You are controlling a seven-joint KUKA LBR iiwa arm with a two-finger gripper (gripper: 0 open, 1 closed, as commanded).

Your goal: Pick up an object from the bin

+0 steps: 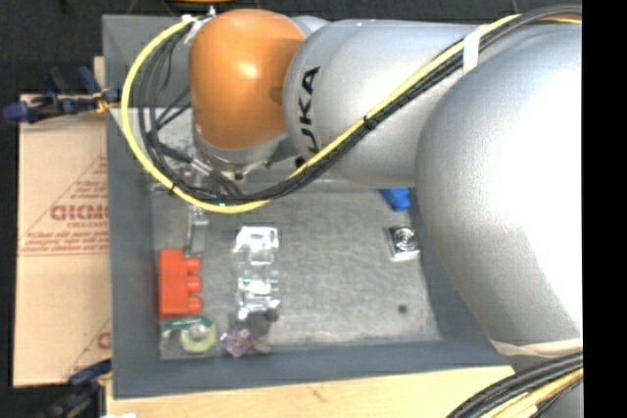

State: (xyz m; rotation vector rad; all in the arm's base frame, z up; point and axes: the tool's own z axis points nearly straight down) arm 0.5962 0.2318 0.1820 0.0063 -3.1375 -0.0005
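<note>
My gripper [197,232] comes down from under the orange wrist cover at the bin's left side. Most of it is hidden by the cover. Its lower end stands just above the top edge of an orange-red block [179,284] that lies by the left wall. Whether it touches the block cannot be told. To the right of the block lies a clear plastic package [257,274], long and crinkled. Below the block sits a small round clear thing with a greenish middle [196,336].
A small purple piece [238,341] lies at the front wall beside the round thing. A small silver square piece [403,241] and a blue thing [396,199] lie at the right, next to the arm. The arm covers the bin's back and right.
</note>
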